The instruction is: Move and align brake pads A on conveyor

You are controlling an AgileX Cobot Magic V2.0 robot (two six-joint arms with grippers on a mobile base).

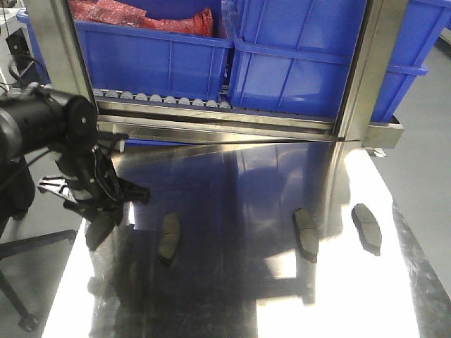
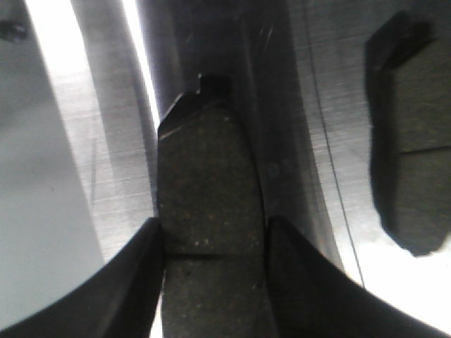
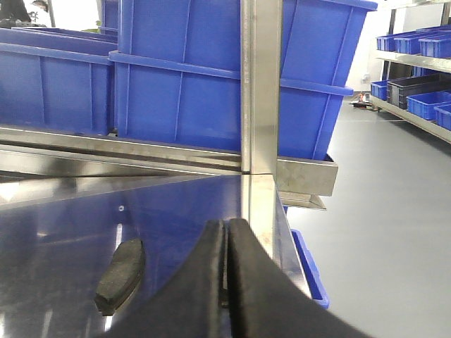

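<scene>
1. Left gripper [image 2: 213, 224]. Its black fingers [image 2: 137, 282] are drawn in narrow against the two long edges of one brake pad [image 2: 204, 162]. The pad is friction face up, grey-brown and speckled, with a notched black tab at the far end. It is at the left side of the steel tabletop [image 1: 232, 296]. It hangs just above the steel.

2. Second pad [image 1: 169, 236]. It lies flat on the tabletop just to the right of the left gripper, its length pointing toward the rack.

3. Third pad [image 1: 305, 234]. It lies flat, right of centre and well apart from the second.

4. Fourth pad [image 1: 366, 227]. It lies flat near the third, toward the right edge of the tabletop, slightly angled.

5. Right gripper [image 3: 227, 229]. Its fingers are pressed together with nothing between them, over the right part of the tabletop. In its wrist view one pad [image 3: 121, 274] lies on the steel to its left; which of the above it is, I cannot tell.

6. Rack behind the tabletop. It has a steel post [image 3: 257, 84] and a row of white rollers [image 1: 162, 98]. Blue bins [image 1: 296, 56] stand on it, and the left one holds red bags [image 1: 141, 17].
</scene>
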